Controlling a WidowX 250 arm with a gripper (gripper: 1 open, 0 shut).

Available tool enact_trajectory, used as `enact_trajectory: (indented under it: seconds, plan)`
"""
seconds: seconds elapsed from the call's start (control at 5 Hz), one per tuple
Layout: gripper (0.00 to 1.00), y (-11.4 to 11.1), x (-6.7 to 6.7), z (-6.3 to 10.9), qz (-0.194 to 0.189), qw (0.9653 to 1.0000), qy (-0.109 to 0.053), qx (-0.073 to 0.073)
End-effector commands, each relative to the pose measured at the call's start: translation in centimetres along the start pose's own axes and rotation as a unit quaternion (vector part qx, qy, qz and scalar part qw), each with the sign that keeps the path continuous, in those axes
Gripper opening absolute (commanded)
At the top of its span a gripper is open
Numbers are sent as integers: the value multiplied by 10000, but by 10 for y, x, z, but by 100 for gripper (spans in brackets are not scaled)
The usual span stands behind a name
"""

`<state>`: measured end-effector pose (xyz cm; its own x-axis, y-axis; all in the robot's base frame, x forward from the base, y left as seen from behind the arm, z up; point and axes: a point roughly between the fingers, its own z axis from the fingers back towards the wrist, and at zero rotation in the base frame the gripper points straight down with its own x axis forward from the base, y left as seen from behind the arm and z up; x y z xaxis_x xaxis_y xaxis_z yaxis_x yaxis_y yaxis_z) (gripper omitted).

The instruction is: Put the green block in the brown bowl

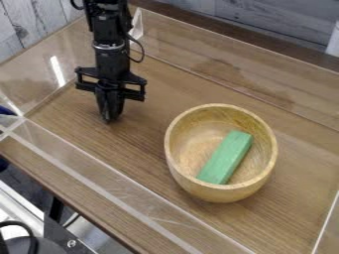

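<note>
The green block (225,157) lies flat inside the brown bowl (184,121), slanted from the bottom left toward the upper right of the bowl's floor. The bowl stands on the wooden table at the right of centre. My gripper (111,118) hangs well to the left of the bowl, pointing straight down with its tips close to the tabletop. Its black fingers are pressed together and shut with nothing between them. It is apart from both the bowl and the block.
A clear acrylic wall (79,169) runs along the near and left edges of the wooden table (133,169). The far rim (265,40) borders the back. Black cables (16,238) sit at the bottom left, outside the wall.
</note>
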<state>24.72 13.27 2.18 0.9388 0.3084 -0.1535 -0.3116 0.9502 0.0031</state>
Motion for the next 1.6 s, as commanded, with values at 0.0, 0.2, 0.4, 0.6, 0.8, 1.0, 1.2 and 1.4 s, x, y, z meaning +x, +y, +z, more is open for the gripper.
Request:
enact_trajectory:
  seconds: [0.0,0.2,0.4,0.6,0.8,1.0,1.2,1.4]
  plan:
    - [0,1,5,27,-1,9990,-439,57]
    - [0,-3,3,35,-27,9986,-526,70]
    - [0,-3,1,20,-40,9983,-585,64]
    - [0,-2,-2,11,-41,9978,-657,61]
    - [0,-2,-5,9,38,9978,-660,26]
    - [0,-1,-8,8,114,9977,-665,-12]
    - [100,0,-8,7,41,9977,-680,-2]
    - [0,2,-7,7,-24,9976,-698,4]
